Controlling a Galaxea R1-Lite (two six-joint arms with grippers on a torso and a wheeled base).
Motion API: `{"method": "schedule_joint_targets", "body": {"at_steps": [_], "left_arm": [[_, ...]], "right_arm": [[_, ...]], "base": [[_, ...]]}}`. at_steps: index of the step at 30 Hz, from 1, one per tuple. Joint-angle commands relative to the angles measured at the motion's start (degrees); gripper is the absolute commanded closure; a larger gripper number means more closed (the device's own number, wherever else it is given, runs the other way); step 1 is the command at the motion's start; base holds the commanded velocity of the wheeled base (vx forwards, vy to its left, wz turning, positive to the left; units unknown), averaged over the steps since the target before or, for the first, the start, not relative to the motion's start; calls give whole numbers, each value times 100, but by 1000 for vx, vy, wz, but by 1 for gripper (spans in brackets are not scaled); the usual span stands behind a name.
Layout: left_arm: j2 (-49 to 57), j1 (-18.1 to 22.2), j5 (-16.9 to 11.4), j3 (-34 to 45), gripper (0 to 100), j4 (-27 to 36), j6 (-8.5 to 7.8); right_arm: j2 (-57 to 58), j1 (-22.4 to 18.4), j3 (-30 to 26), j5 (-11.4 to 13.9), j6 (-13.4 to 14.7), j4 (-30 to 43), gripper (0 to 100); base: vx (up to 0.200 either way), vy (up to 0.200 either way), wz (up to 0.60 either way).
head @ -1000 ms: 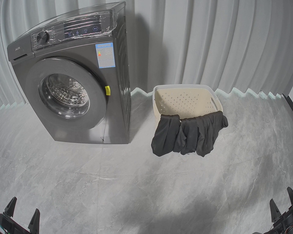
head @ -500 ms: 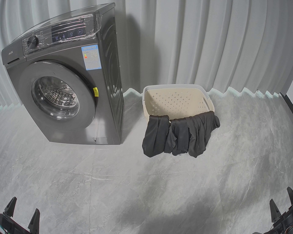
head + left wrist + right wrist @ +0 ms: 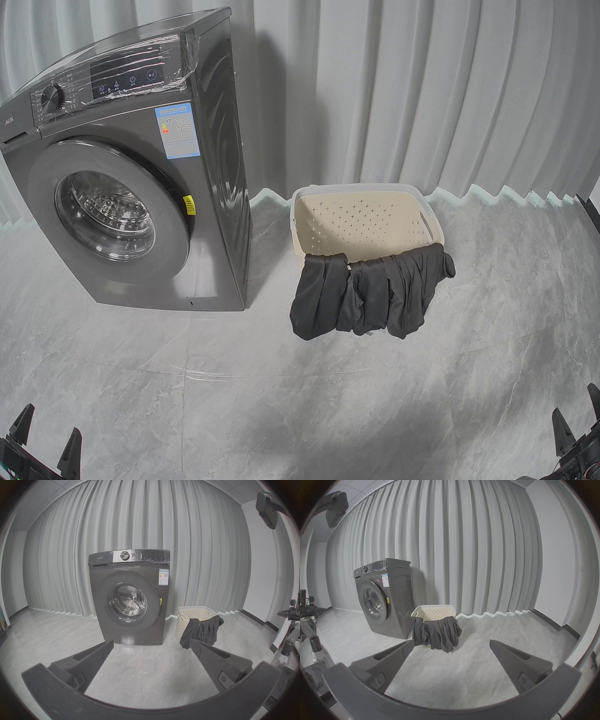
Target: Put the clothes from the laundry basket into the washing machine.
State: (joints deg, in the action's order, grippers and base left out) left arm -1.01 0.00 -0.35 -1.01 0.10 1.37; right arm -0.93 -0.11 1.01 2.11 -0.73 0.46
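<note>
A grey front-loading washing machine [image 3: 131,169] stands at the left on the floor, its round glass door [image 3: 103,215] shut. Right of it sits a cream laundry basket [image 3: 365,212] with dark clothes [image 3: 365,290] draped over its near rim and hanging down to the floor. The machine [image 3: 129,597], basket [image 3: 195,612] and clothes [image 3: 201,630] also appear in the left wrist view, and the basket [image 3: 434,612] with clothes [image 3: 436,634] in the right wrist view. My left gripper [image 3: 45,434] and right gripper [image 3: 578,412] sit open and empty at the near corners, far from both.
White pleated curtains [image 3: 406,87] hang behind the machine and basket. Grey marbled floor [image 3: 281,400] lies open between me and them. A dark baseboard [image 3: 590,209] runs along the far right wall.
The whole head view has shifted: machine and basket sit further left and slightly closer than a second ago, so the camera moved. Grippers keep their places and stay open.
</note>
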Motion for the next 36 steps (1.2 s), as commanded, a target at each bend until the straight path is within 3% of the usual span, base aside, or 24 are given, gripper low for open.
{"method": "schedule_joint_targets", "body": {"at_steps": [1, 11, 32, 36], "left_arm": [[101, -9, 0, 92, 0, -1, 4], [101, 0, 0, 92, 0, -1, 13], [101, -9, 0, 92, 0, -1, 13], [101, 0, 0, 92, 0, -1, 13]], "right_arm": [[93, 2, -92, 0, -6, -2, 0], [93, 2, -92, 9, 3, -2, 0], [93, 2, -92, 9, 3, -2, 0], [93, 2, -92, 0, 3, -2, 0]], "base": [[0, 0, 0], [0, 0, 0], [0, -200, 0], [0, 0, 0]]}}
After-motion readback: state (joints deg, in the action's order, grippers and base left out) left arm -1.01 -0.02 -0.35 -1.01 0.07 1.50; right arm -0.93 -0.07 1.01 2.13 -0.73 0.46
